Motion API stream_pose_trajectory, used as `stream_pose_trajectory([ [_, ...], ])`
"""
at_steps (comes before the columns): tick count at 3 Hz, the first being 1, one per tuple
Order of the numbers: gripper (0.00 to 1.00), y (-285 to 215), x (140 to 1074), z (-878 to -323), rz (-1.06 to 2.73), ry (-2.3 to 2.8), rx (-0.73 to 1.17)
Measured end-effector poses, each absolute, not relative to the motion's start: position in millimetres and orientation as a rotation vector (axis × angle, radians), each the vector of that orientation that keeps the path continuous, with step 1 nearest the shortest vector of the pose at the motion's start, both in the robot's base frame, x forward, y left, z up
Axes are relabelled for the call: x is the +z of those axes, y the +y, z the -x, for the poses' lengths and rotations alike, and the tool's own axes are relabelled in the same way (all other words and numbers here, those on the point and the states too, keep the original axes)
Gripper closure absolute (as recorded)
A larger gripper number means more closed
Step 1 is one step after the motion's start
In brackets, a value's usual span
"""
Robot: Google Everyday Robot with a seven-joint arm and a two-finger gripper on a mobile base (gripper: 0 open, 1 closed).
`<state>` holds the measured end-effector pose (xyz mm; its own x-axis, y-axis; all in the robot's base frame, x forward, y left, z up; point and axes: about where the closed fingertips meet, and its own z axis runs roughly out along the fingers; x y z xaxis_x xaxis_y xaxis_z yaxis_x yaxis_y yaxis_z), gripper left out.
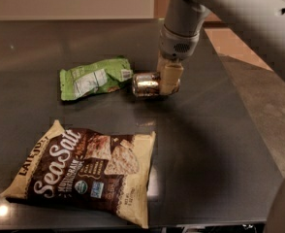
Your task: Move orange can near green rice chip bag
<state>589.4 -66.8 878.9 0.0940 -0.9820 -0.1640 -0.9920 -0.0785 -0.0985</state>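
Gripper [166,83] seemingly clamps orange can [143,84] beside green rice chip bag [95,77]

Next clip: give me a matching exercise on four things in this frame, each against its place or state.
1 orange can
2 green rice chip bag
3 Sea Salt chip bag
4 gripper

A flat, front left of table
B mid-table, shut on a can
C on its side, held, beside the green bag
D wrinkled, left of the can

Pairs: 1-C, 2-D, 3-A, 4-B
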Motion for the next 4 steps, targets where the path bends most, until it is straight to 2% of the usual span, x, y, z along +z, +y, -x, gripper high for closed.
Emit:
stream_pose_trajectory([
  [1,0.82,-50.9,871.1,-600.4,2.176,2.001,0.074],
  [4,0.12,-37.7,861.4,-608.3,2.179,1.988,0.079],
])
